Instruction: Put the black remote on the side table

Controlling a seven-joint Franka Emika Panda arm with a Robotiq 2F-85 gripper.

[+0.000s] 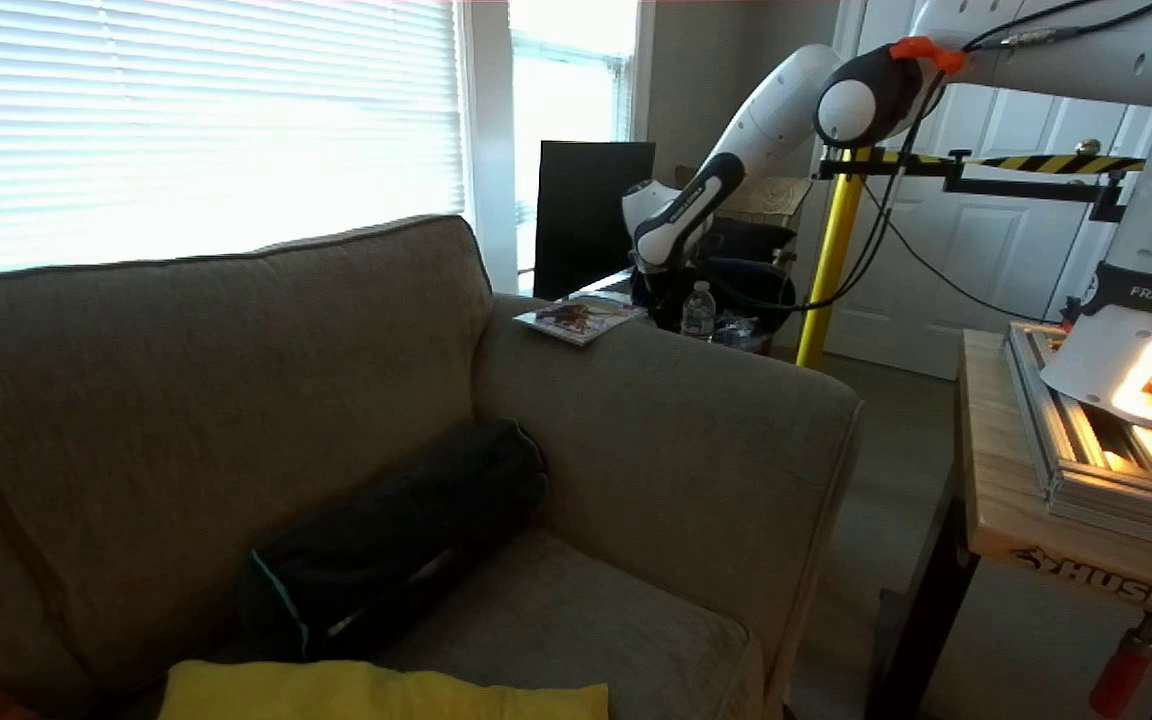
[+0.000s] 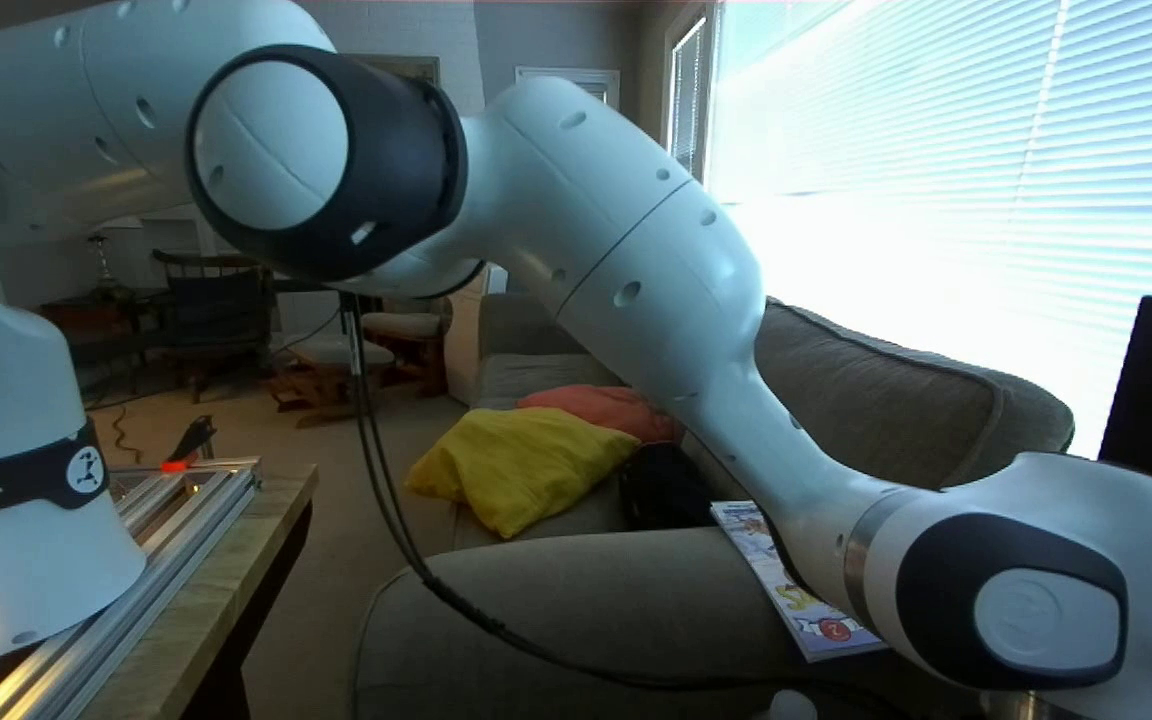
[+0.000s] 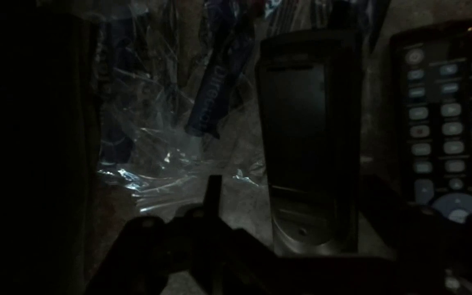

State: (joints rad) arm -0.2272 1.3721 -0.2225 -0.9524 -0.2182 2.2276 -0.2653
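In the wrist view, a black oblong remote (image 3: pixel 301 139) with a smooth screen-like face lies between my fingers. A second black remote (image 3: pixel 451 123), with several rows of light buttons, lies to its right, partly behind my right finger. My gripper (image 3: pixel 293 180) is open around the lower part of the smooth one. A gap shows at my left finger; the right finger is near its edge, contact unclear. They lie on a dim grey-brown surface (image 3: pixel 242 209); I cannot tell whether this is the side table. In both exterior views my fingertips are hidden or out of frame.
Clear plastic packaging (image 3: pixel 146 123) lies left of the remotes, with a dark bulk (image 3: pixel 27 143) beyond it. In an exterior view, a plastic bottle (image 1: pixel 699 310) stands behind the couch arm (image 1: pixel 676 400). A magazine (image 1: pixel 581 318) lies on that arm. A black screen (image 1: pixel 591 215) stands behind.
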